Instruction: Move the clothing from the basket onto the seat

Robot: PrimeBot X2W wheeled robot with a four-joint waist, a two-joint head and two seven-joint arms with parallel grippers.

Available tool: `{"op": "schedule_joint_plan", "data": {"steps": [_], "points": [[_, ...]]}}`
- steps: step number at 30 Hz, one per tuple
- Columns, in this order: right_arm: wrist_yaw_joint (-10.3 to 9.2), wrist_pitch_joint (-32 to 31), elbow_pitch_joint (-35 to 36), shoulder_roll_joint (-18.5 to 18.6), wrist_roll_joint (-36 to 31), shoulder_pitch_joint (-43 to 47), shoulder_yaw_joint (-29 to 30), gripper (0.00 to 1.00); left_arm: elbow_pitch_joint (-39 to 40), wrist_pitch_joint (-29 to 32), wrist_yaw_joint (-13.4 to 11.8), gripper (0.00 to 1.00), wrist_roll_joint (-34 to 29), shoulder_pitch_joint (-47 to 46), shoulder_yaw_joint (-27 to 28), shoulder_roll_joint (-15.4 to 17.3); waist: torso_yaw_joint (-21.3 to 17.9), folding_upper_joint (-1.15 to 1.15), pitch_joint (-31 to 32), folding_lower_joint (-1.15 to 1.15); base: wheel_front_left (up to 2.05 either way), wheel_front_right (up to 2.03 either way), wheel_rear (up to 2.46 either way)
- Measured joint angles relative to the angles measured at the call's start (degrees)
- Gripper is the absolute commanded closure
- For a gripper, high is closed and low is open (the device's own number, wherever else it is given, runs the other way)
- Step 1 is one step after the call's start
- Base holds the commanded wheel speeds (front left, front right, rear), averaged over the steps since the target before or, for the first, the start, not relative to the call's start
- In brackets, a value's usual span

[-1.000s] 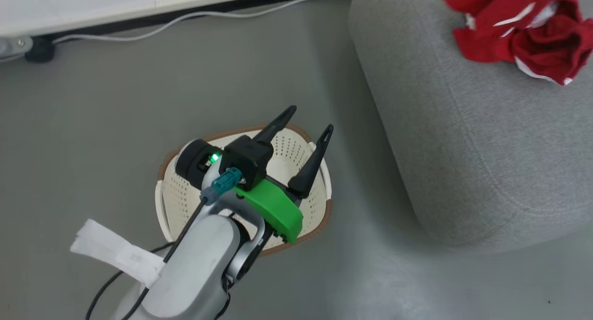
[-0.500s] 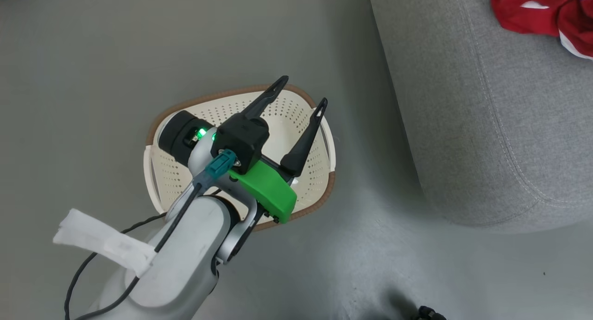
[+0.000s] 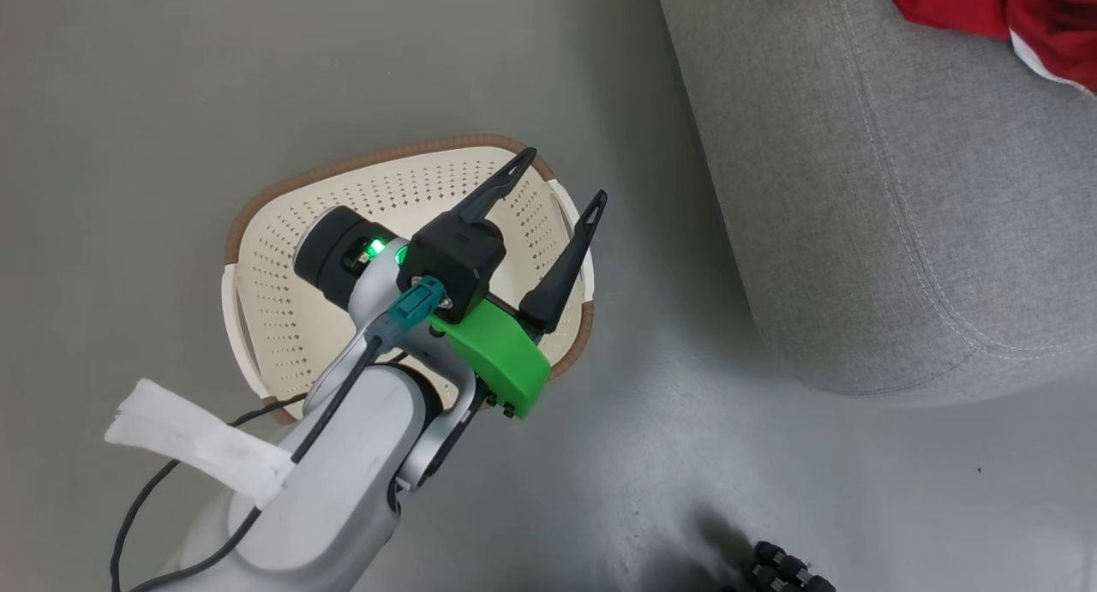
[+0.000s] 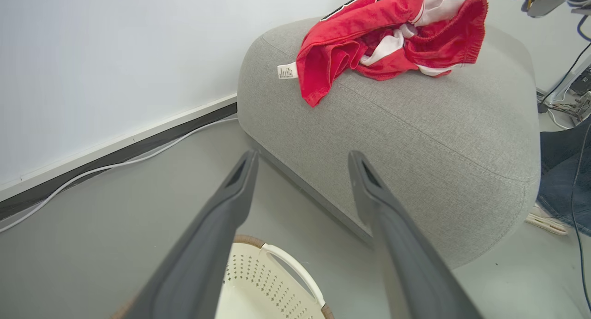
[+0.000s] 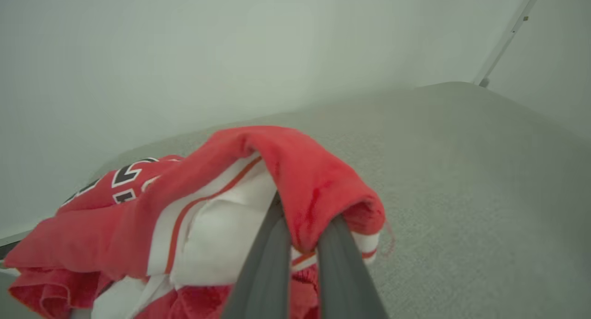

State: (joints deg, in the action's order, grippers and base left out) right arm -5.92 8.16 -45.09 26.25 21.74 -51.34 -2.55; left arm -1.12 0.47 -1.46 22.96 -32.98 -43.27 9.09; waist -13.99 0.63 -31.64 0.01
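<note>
Left hand [image 3: 566,174] still hangs spread wide and empty above the basket [image 3: 283,258], though the head camera has swung. Right hand [image 5: 302,236] is pinched tight on the red clothing [image 5: 295,171], which lies on the sofa [image 5: 461,171] beneath it.

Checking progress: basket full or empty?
Empty where visible: the basket shows bare perforated plastic; left gripper hovers open over it, hiding part.

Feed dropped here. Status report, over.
Left gripper open over basket. Right gripper shut on clothing, on the seat. Nothing seen in the way.
</note>
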Motion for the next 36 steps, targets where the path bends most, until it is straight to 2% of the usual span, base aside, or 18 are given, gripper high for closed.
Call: {"op": "schedule_joint_plan", "data": {"steps": [5,6,7,8,9,10,11,21,36], "points": [[0.3,2.3,-2.2,-1.9,0.1,1.6,-0.5,1.0,-0.1,0.0,0.0,0.0,0.0,0.0,0.1,0.1,-0.3,0.0,0.1,0.0,0.0,0.0,0.0],[0.3,2.9,-2.5,-2.2,0.1,1.7,-0.6,0.91,-0.3,0.0,0.0,0.0,0.0,0.0,0.1,0.3,-0.3,0.0,0.2,0.0,0.0,0.0,0.0],[0.3,3.4,-2.7,-2.5,0.1,1.7,-0.6,0.91,-0.4,0.0,0.0,0.0,0.0,0.0,0.2,0.5,-0.4,0.0,0.3,0.0,0.0,0.0,0.0],[0.31,3.5,-3.0,-2.8,0.2,1.7,-0.5,0.69,-0.6,-0.1,0.0,0.0,0.0,0.0,0.4,0.7,-0.5,0.0,0.5,0.0,0.0,0.0,0.0],[0.37,3.8,-3.3,-3.0,0.3,1.7,-0.6,0.4,-0.7,-0.1,0.0,0.0,0.0,0.0,0.6,0.8,-0.6,0.0,0.7,0.0,0.0,0.0,0.0],[0.67,3.9,-3.5,-3.3,0.5,1.7,-0.6,0.02,-0.9,-0.3,0.0,0.0,0.1,0.0,0.7,0.9,-0.7,0.0,0.9,0.0,0.0,0.0,0.0],[0.89,4.0,-3.5,-3.4,0.5,1.9,-0.6,0.0,-1.0,-0.3,0.0,0.0,0.1,0.0,0.9,0.9,-0.8,0.0,1.2,0.0,0.0,0.0,0.0],[3.53,6.0,-3.5,-4.4,0.5,5.8,-1.3,0.0,-3.0,-2.6,-0.1,0.0,1.6,1.9,2.2,0.9,-2.2,0.0,4.5,0.0,0.0,0.0,0.0],[4.83,6.1,-2.3,-5.2,0.5,17.1,-0.6,0.0,-5.9,-5.3,-0.4,0.0,4.6,6.0,2.8,-0.2,-4.1,0.0,11.4,0.0,0.0,0.0,0.0]]}}
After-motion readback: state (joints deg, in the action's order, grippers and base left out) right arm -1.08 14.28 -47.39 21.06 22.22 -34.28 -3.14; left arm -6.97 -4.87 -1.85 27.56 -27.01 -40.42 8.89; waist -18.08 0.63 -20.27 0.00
